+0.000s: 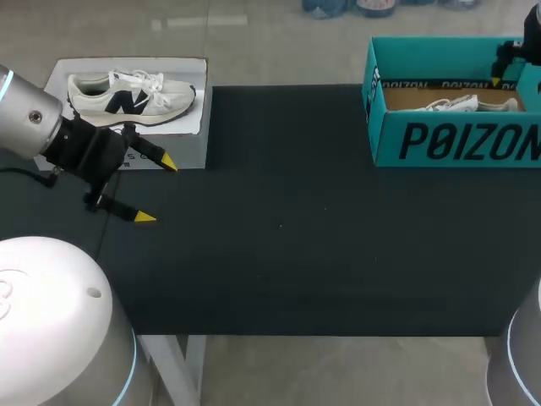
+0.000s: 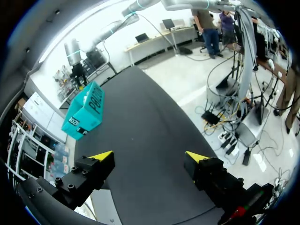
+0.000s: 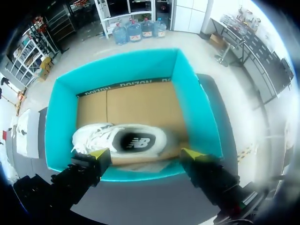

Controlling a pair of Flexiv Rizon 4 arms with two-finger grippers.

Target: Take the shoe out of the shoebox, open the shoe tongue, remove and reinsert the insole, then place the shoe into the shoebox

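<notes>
1. The teal box stands open-topped at the far right corner of the black tabletop.
2. The shoe, white with a dark insole, lies inside the box on its cardboard floor. It is close to the wall nearest the right gripper.
3. The right gripper hangs above that wall, its fingers spread wide and holding nothing. The shoe shows below, between them.
4. The left gripper is over bare tabletop at the left, well apart from the box, its fingers wide apart and empty.
5. A second shoe sits upright on a white box at the far left corner, just beyond the left gripper.
</notes>
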